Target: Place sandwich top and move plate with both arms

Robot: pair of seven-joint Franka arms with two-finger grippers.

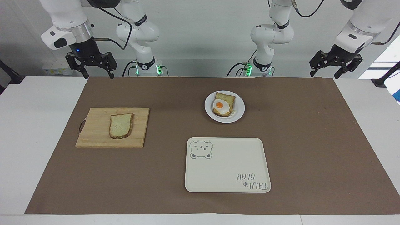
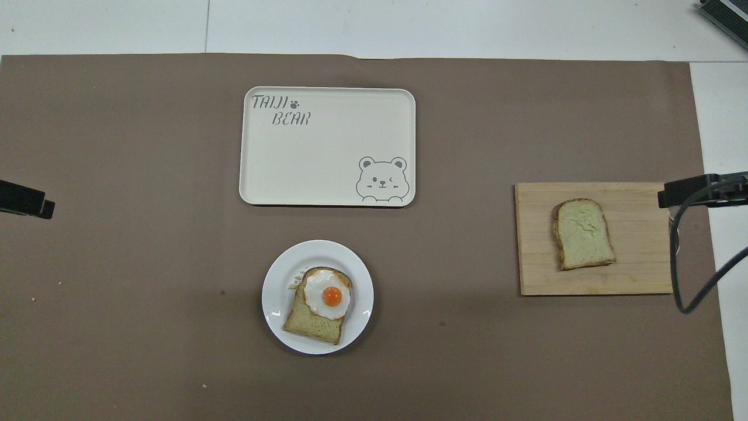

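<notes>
Both grippers hang raised with jaws apart, the right gripper (image 1: 97, 73) nearest the bread (image 1: 121, 125) on the board (image 1: 93, 131), the left gripper (image 1: 325, 73) waiting; the slice looks soft and light, best pinched gently across opposite crusts.

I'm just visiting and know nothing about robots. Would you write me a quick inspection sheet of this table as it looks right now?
Surface: white table under a brown paper mat.
Job's things: sandwich top lies on a wooden cutting board; plate holds toast with a fried egg; cream bear tray sits farther from the robots than the plate.
Clutter: nothing seen.
Grippers: right gripper open, raised near the board's end of the table; left gripper open, raised at the left arm's end; both wait.
Cables: black cables run along the arms.
Surroundings: plain white wall.
</notes>
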